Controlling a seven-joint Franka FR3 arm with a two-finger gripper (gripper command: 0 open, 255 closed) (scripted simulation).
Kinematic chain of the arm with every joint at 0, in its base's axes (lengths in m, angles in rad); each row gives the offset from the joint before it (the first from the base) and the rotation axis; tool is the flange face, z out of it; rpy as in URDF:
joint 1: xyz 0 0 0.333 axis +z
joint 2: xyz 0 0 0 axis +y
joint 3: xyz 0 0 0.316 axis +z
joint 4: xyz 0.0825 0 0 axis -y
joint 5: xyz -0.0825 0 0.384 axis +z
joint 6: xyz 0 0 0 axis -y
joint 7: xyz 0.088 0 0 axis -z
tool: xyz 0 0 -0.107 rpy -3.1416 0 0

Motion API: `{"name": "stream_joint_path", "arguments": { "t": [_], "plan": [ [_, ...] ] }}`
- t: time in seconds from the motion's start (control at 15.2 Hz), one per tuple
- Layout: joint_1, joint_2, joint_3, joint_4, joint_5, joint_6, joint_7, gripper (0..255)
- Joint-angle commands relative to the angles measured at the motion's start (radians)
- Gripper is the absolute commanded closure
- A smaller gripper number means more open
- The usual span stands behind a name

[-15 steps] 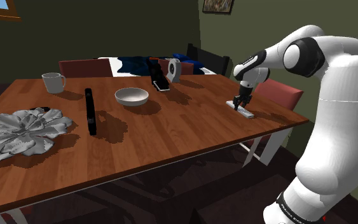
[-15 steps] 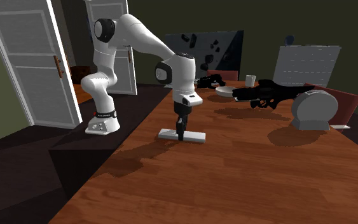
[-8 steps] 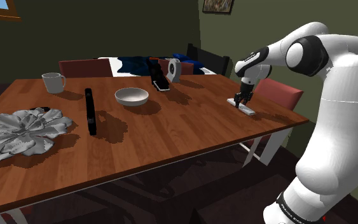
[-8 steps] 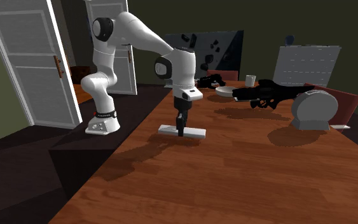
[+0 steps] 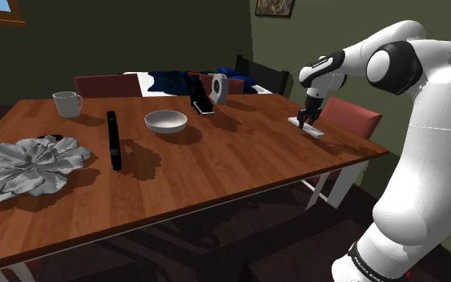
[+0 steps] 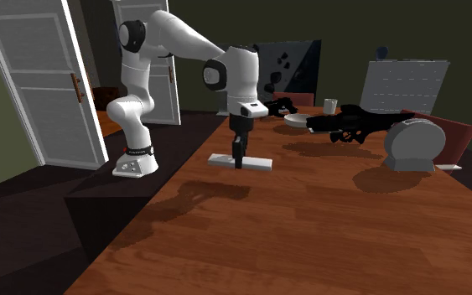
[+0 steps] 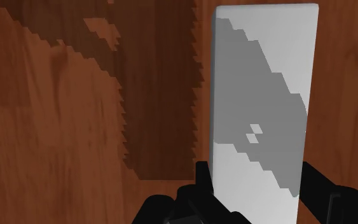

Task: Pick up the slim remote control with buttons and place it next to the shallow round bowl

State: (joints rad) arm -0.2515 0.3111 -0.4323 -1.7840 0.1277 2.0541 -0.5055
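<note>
White remote (image 7: 263, 95) clamped across its width between your gripper (image 7: 257, 184) jaws, clear of table (image 5: 215, 160). Thin pinch: fast swing toward bowl (image 5: 166, 121) could twist it loose.

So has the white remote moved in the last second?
Yes. Held by the gripper, the remote has risen off the table, leaving its shadow below.

A home's dining room; wooden table (image 5: 239, 160) with red chairs (image 5: 103, 84); white panelled doors (image 6: 37, 75).
</note>
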Motion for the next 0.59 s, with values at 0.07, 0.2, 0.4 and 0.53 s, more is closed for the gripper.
{"name": "stream_joint_path", "arguments": {
  "t": [0.07,0.2,0.4,0.53],
  "plan": [
    [0.002,-0.015,-0.003,0.022,-0.008,-0.036,0.005,255],
    [0.003,-0.024,-0.005,0.038,-0.013,-0.06,0.007,255],
    [0.003,-0.035,-0.007,0.064,-0.019,-0.096,0.011,255],
    [0.004,-0.042,-0.008,0.083,-0.023,-0.121,0.013,255]
  ]
}}
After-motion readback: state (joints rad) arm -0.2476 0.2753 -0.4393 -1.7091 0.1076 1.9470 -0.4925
